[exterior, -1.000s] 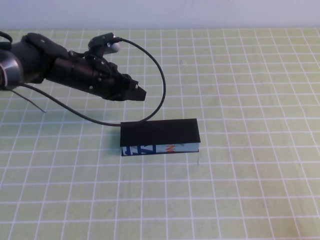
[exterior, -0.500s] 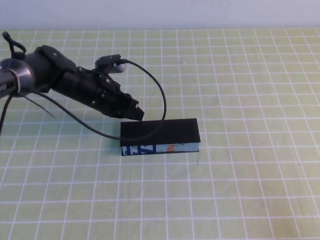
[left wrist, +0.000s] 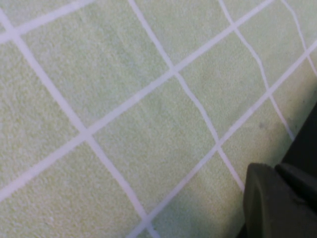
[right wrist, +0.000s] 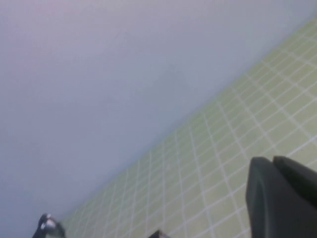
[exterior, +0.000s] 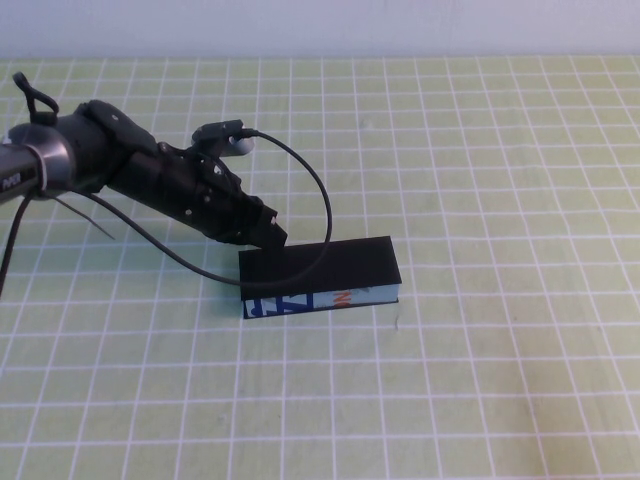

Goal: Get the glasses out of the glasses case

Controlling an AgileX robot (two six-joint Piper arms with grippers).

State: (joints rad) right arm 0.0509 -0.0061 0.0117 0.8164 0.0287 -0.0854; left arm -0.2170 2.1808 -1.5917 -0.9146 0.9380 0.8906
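**Left gripper at the closed case's rear corner; lid not yet raised**

Because the glasses case [exterior: 320,275], a rectangular box with a flat black hinged lid and a pale blue-white front printed in dark blue and orange, lies shut on the green grid-lined mat [exterior: 500,380], the glasses inside cannot be seen at all. The box looks stiff and light, so it will likely slide rather than resist if pushed sideways; its lid is smooth and probably slippery, best taken at the front edge, opposite the hinge, where a fingertip can catch under the lip. The glasses, once exposed, should be treated as fragile and lifted by the frame, not the lenses.

The left gripper [exterior: 272,236] sits at the case's rear left corner, its tip touching or just above the lid edge there; its fingers are together. A black cable [exterior: 325,200] loops from that arm over the left half of the case. The right gripper [right wrist: 282,198] is well away from the case, out of the overhead view, fingers pressed together and holding nothing.
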